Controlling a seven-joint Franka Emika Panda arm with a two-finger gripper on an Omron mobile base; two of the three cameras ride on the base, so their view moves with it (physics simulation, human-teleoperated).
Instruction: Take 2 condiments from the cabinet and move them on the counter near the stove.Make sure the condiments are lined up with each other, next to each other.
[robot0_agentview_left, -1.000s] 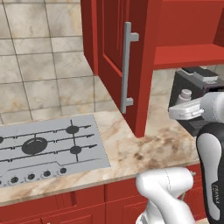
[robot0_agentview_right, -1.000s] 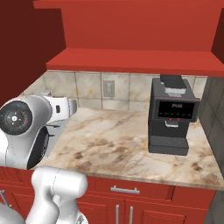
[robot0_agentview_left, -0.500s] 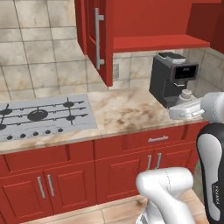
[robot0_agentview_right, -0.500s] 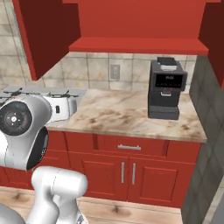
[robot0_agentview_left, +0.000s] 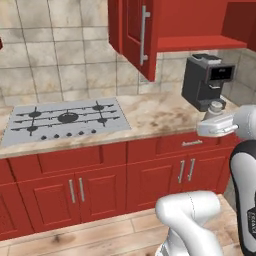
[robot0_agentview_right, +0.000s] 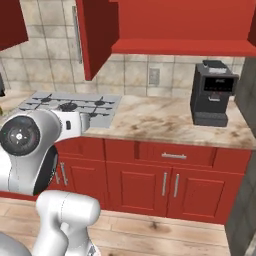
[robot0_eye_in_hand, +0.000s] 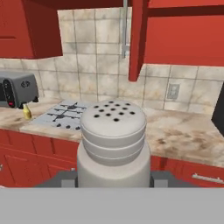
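The gripper (robot0_eye_in_hand: 113, 177) is clamped around the grey-white shaker (robot0_eye_in_hand: 113, 146), holding it upright in the air out in front of the red base cabinets (robot0_agentview_left: 100, 182), well back from the counter (robot0_agentview_left: 160, 117). Over on the counter, the small yellow bottle (robot0_eye_in_hand: 27, 112) stands between the toaster oven (robot0_eye_in_hand: 16, 88) and the stove (robot0_eye_in_hand: 65, 116). The wall cabinet door (robot0_agentview_left: 135, 35) hangs open, and a black coffee machine (robot0_agentview_left: 206, 80) sits beneath the shelf.

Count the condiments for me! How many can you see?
2. The grey-white shaker is held in the pincer, out in front of the counter. The small yellow bottle stands on the counter between the toaster oven and the stove. More could be hidden.
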